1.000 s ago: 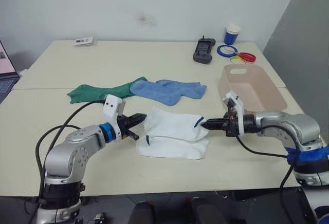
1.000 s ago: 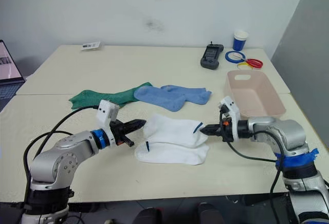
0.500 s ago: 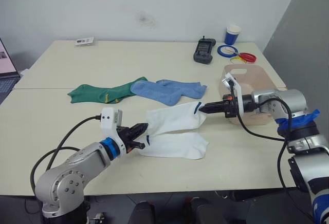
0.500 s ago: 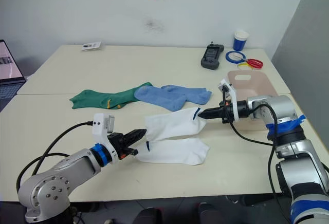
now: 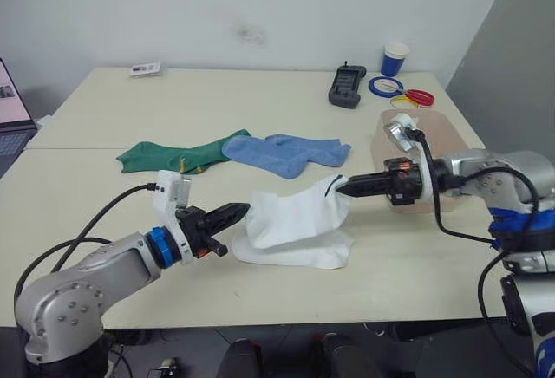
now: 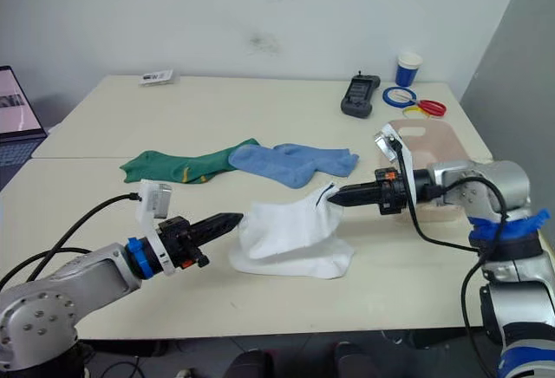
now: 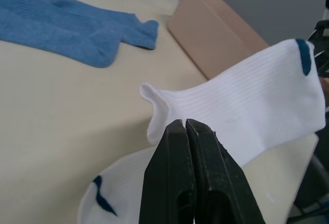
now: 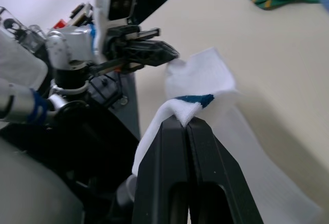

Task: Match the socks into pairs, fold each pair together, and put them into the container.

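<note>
The upper white ankle sock with small dark-blue marks (image 5: 295,215) hangs slack between the two grippers, lifted off the table along its top edge. Its cuff end is pinched in the left gripper (image 5: 244,211), whose black fingers are pressed together on the fabric. Its toe end, with the blue mark, is clamped in the right gripper (image 5: 340,186), fingers likewise closed tight. Beneath it lies the second white ankle sock (image 5: 295,250), flat on the cream tabletop (image 5: 260,105). Behind these, the pair of light blue socks (image 5: 286,152) rests overlapping, with the dark green socks with yellow marks (image 5: 178,154) beside them toward the robot's left. The pale pink-beige rectangular plastic tub (image 5: 425,131) sits just behind the right arm.
</note>
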Action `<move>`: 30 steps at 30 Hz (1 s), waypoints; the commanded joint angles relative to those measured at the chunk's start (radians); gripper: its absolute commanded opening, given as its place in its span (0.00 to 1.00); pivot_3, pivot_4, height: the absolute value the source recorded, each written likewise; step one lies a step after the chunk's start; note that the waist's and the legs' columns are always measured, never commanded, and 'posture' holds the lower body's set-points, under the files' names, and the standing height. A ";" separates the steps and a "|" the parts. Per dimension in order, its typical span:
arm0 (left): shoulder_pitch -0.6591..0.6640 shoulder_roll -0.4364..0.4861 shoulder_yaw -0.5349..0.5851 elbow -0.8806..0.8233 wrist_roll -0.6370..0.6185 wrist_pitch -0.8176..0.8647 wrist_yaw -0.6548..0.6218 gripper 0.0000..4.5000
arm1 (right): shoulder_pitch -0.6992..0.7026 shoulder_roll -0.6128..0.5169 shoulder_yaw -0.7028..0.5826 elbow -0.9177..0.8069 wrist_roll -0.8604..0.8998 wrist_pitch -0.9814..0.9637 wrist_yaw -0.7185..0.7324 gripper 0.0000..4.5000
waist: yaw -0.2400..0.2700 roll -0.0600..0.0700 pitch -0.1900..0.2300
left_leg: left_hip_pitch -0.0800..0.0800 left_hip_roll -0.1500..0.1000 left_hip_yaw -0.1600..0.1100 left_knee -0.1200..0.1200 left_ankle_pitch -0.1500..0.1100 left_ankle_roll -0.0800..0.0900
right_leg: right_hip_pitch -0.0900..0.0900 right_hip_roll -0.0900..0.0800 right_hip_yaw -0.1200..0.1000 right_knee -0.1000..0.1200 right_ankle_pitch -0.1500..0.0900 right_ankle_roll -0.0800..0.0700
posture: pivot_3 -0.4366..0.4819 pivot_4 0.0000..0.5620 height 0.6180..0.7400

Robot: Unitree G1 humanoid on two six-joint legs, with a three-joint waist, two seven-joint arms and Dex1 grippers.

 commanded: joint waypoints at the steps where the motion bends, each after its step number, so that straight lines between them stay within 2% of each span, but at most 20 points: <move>1: 0.087 0.037 -0.010 -0.027 -0.093 0.016 -0.014 0.00 | 0.060 -0.025 0.017 -0.055 -0.016 -0.039 -0.021 0.00 | -0.004 0.000 0.000 | 0.001 0.000 0.000 0.000 0.000 0.000 | 0.000 0.000 0.001 0.000 0.000 0.000 | 0.48 0.27 1.00; 5: 0.183 0.018 -0.051 -0.034 -0.065 -0.042 0.022 0.00 | 0.073 -0.027 0.133 0.038 -0.146 -0.215 0.013 0.00 | -0.003 0.001 0.000 | 0.001 0.000 0.001 0.000 0.000 0.000 | 0.000 -0.001 0.001 0.000 0.000 0.000 | 0.48 0.27 1.00; 11: 0.350 -0.041 -0.141 -0.083 0.031 -0.154 0.039 0.00 | -0.126 0.095 0.260 0.412 -0.346 -0.484 0.070 0.00 | -0.014 0.001 0.001 | 0.002 0.000 0.002 0.000 0.000 0.000 | -0.001 0.001 0.002 0.000 0.001 -0.002 | 0.48 0.27 1.00; 16: 0.401 -0.054 -0.181 -0.082 0.077 -0.222 0.042 0.00 | -0.292 0.213 0.311 0.717 -0.478 -0.666 0.131 0.00 | -0.003 0.002 0.002 | 0.001 0.001 0.001 -0.001 0.000 0.000 | -0.001 0.002 0.000 0.000 0.001 -0.004 | 0.48 0.27 1.00; 21: 0.412 -0.043 -0.202 -0.056 0.142 -0.284 0.018 0.00 | -0.348 0.280 0.334 0.878 -0.589 -0.819 0.150 0.00 | 0.003 0.002 0.002 | 0.000 0.001 0.002 -0.001 0.000 0.000 | -0.001 0.001 0.001 0.000 0.001 -0.005 | 0.48 0.27 1.00; 23: 0.415 -0.033 -0.210 -0.051 0.164 -0.306 -0.003 0.00 | -0.356 0.292 0.320 0.914 -0.613 -0.855 0.144 0.10 | 0.003 0.002 0.002 | 0.000 0.000 0.002 -0.001 0.000 0.000 | -0.001 0.000 0.001 0.000 0.001 -0.005 | 0.48 0.27 1.00; 24: 0.416 -0.027 -0.214 -0.048 0.170 -0.314 -0.017 0.04 | -0.359 0.299 0.303 0.932 -0.621 -0.871 0.121 0.14 | 0.003 0.002 0.002 | 0.000 0.000 0.002 0.000 0.000 0.000 | -0.001 -0.001 0.001 0.000 0.001 -0.005 | 0.48 0.27 1.00; 26: 0.421 -0.014 -0.208 -0.046 0.160 -0.325 -0.055 0.13 | -0.363 0.306 0.259 0.952 -0.620 -0.897 0.077 0.28 | 0.002 0.002 0.002 | 0.000 0.000 0.002 0.000 0.000 0.000 | -0.001 -0.002 0.001 0.000 0.001 -0.005 | 0.48 0.27 1.00; 30: 0.426 0.024 -0.153 -0.040 0.079 -0.316 -0.116 0.41 | -0.363 0.282 0.160 0.936 -0.593 -0.874 0.035 0.59 | 0.001 0.002 0.002 | 0.000 0.000 0.002 -0.001 0.000 0.000 | -0.001 -0.001 0.000 0.000 0.001 -0.005 | 0.48 0.27 1.00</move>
